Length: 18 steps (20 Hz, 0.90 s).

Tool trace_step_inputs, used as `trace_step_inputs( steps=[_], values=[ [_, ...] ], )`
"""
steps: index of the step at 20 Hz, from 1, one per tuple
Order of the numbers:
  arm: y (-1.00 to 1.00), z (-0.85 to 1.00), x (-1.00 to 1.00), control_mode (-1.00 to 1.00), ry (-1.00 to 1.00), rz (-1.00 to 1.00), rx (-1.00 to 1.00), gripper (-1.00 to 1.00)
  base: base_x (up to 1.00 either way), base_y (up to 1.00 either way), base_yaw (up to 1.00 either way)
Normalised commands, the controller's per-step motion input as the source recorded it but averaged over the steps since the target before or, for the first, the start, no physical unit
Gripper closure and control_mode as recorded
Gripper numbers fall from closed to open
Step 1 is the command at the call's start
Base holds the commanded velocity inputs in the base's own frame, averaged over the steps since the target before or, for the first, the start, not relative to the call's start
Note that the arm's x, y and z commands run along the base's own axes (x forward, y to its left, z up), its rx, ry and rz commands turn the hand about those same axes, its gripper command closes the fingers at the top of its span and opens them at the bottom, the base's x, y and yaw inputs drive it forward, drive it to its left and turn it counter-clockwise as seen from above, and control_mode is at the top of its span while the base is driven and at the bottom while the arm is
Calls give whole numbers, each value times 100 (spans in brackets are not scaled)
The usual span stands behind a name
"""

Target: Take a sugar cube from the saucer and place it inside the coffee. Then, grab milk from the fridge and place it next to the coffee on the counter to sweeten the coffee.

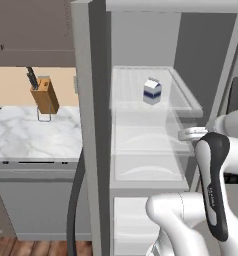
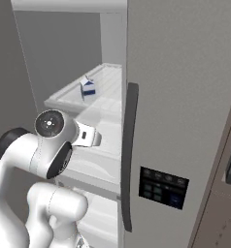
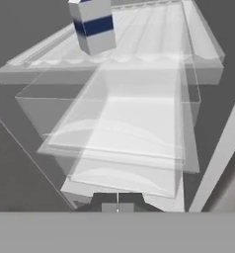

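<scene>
The fridge (image 1: 91,125) stands open in front of the robot, its left door swung out toward the tabletop (image 1: 31,132), where a wooden knife block (image 1: 45,95) sits against the wall. The milk (image 1: 152,91) stands upright on the upper glass shelf (image 1: 181,100), roughly mid-shelf and close to the front edge, with nothing beside it. The arm is raised at about the height of the shelves below that one, its gripper (image 3: 117,207) pointing into the compartment from the right side of the opening. Its jaws are pressed together with nothing between them, and they are well short of the carton. So the step in hand looks like the fetching of the milk, at the approach stage. The next move calls for the jaws to spread wide enough for the carton, then for the hand to rise and reach inward over the shelf lip, lining up on the carton's sides before closing. The lip of that shelf looks like the thing to clear on the way in.
</scene>
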Motion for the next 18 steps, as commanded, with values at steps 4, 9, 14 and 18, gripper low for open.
trace_step_inputs(
  steps=[4, 9, 14, 18],
  values=[
    [0, 0, 8, -100, 1, -2, 0, 100, 27, 2, -4],
    [0, 52, 0, -100, -3, -1, 0, 100, 0, 0, 0],
    [1, 65, 7, -100, 0, 0, 0, 100, 0, 0, 0],
    [5, 24, 29, -100, 4, 0, -1, 100, 0, 0, 0]
  ],
)
